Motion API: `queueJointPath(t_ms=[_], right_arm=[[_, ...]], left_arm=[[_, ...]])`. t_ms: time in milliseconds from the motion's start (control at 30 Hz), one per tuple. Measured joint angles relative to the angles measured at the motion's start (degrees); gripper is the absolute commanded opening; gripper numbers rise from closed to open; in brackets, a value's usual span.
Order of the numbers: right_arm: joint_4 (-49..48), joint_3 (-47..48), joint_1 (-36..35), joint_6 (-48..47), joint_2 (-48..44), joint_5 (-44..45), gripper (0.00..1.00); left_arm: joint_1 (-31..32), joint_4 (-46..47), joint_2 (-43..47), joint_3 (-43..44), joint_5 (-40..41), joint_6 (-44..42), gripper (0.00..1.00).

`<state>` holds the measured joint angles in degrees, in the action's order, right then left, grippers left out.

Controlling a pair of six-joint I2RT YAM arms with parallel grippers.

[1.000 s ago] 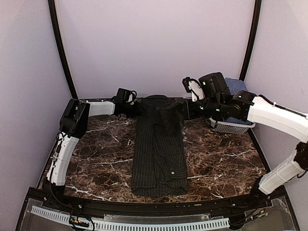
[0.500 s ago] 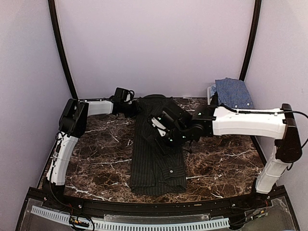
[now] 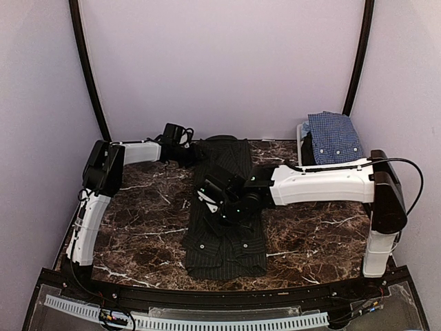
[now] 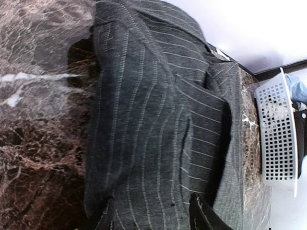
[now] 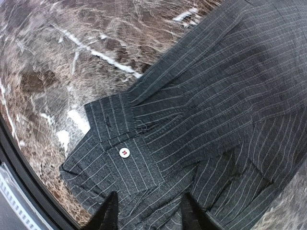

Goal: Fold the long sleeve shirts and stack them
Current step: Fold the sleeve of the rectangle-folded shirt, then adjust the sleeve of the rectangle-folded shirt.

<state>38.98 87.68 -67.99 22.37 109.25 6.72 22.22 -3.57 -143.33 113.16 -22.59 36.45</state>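
Observation:
The black pinstriped shirt (image 3: 227,255) lies as a long narrow strip down the middle of the marble table. My left gripper (image 3: 191,155) is at the shirt's far left corner, open, its fingers spread over the cloth (image 4: 158,120) in the left wrist view (image 4: 153,218). My right gripper (image 3: 219,205) hovers over the shirt's middle, open and empty (image 5: 149,213). Below it lies a cuff with a white button (image 5: 124,152). The blue-and-white check shirt (image 3: 334,134) sits on the white basket at the back right.
The white slatted basket (image 4: 276,134) stands at the back right corner, close to the black shirt's far end. The right arm stretches across the table's right half. Purple walls enclose the back and sides. A black rail runs along the near edge.
My right arm has swung from beside the basket down and left over the shirt's middle. A sleeve cuff now lies across the shirt's lower left. The left arm has not moved.

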Motion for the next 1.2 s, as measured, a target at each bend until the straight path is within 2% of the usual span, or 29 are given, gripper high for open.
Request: queueJointPath(t_ms=[67,233,400,633,867,1200], right_arm=[[-0.8,0.0,0.0,-0.1,0.0,-0.4,0.52],[-4.0,-2.1,1.1,1.3,-1.9,-0.8,0.53],[-11.1,-10.1,8.0,4.7,-8.0,-3.2,0.5],[-23.2,-19.1,20.7,9.2,-11.1,-10.2,0.48],[-32.8,-22.6,27.5,12.8,-9.7,-17.6,0.47],[-42.8,-24.3,30.7,17.5,-1.9,-24.3,0.44]], left_arm=[[0.0,-0.2,0.8,0.0,-0.8,-0.8,0.55],[0.0,-2.0,4.5,-0.5,-2.4,-2.4,0.54],[0.0,-2.8,11.9,-5.7,-3.0,-3.7,0.52],[0.0,-1.6,24.6,-22.0,-3.8,-3.7,0.51],[0.0,-1.2,36.6,-39.2,-5.3,-1.7,0.5],[3.4,-2.8,49.6,-46.9,-5.4,-1.3,0.5]])
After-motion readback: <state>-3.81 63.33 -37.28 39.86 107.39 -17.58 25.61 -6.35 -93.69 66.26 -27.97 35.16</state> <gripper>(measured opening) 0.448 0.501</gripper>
